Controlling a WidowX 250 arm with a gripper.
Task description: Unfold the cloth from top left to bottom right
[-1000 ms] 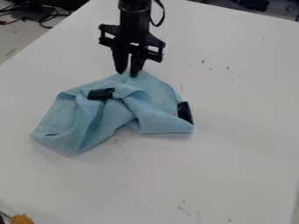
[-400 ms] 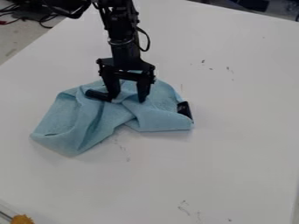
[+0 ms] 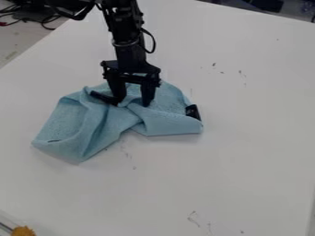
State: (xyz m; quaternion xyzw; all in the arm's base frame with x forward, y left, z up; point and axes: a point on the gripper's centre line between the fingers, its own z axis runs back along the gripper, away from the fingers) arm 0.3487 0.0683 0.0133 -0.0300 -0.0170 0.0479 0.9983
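Left of centre in the frame, we see the blue cloth (image 3: 69, 123) lying in folds. On its upper middle, the gripper (image 3: 133, 104) stands spread. Rightward, a black patch (image 3: 193, 112) marks the cloth's edge. We judge nearly all the unfolding left to do.

Hand (image 3: 131, 103) — at cloth (image 3: 64, 122) (blue, rumpled).

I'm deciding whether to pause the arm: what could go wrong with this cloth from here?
The open gripper stands over bunched cloth, so closing might pinch several layers and drag everything along. The dark strip beside one finger could get caught too. Pulling might also tighten the overlapping folds near the middle.
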